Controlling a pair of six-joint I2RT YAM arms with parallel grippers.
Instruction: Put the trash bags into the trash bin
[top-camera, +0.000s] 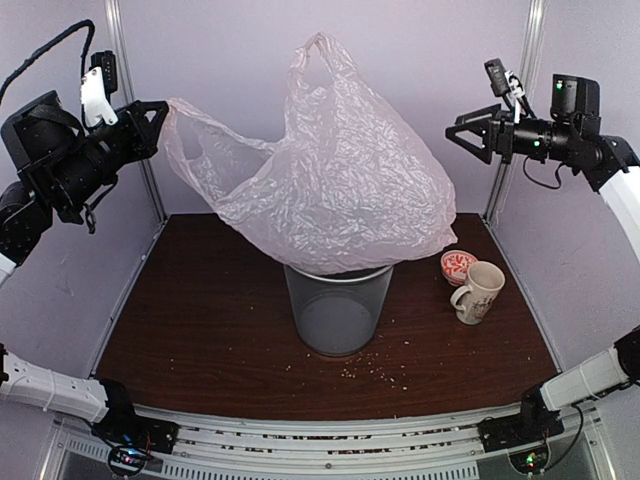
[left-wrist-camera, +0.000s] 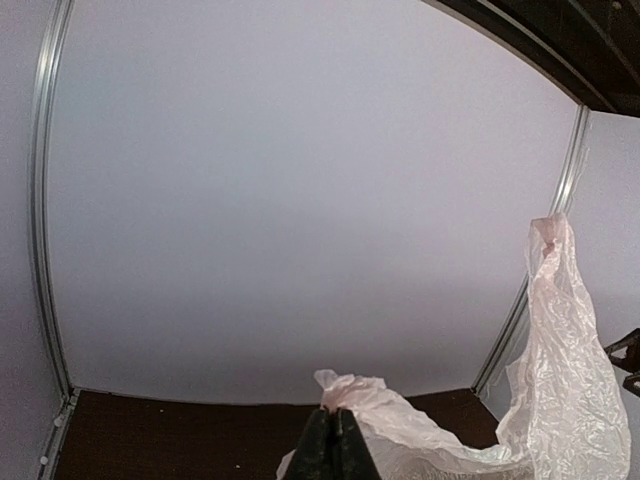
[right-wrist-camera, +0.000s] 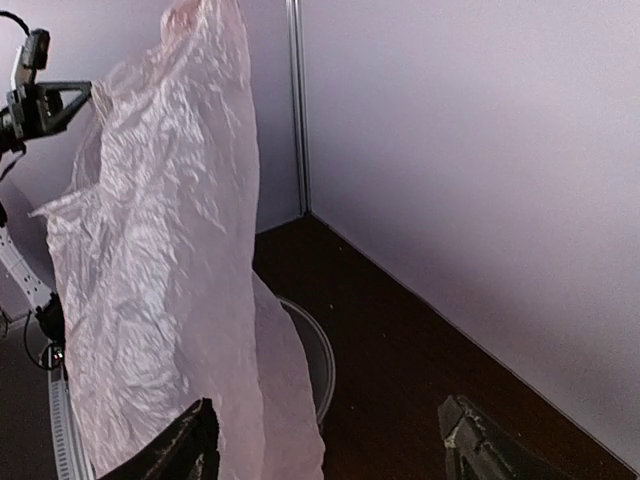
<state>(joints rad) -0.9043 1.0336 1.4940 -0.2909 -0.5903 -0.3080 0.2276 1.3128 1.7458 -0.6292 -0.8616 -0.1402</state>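
A top view showed two black robot arms raised over a dark brown wooden table (top-camera: 200, 330) walled in pale lilac panels. The left gripper (top-camera: 163, 108) was held high at the left side, and its wrist camera showed its two dark fingers (left-wrist-camera: 322, 450) pressed together on a bunched edge of the thin, translucent, pinkish-white plastic trash bag (top-camera: 340, 170). From that pinch the wrinkled film stretched to the right and billowed into a wide, puffed shape that hung in the air above the middle of the table. One loop handle (top-camera: 320, 45) of the bag stood up at the very top. The bag's lower end sagged onto the opening of the grey, see-through cylindrical trash bin (top-camera: 338, 315) and covered its thin metal rim on the far side; whether any film reached inside the bin could not be told. The bin stood upright near the table's centre. The right gripper (top-camera: 452, 135) was raised at the right side, apart from the bag, with its fingers spread wide and nothing between them. Right of the bin stood a cream patterned mug (top-camera: 480, 291), with a small red-and-white bowl (top-camera: 458, 265) touching it on the far side. Pale crumbs (top-camera: 380, 372) were scattered on the table in front of the bin.
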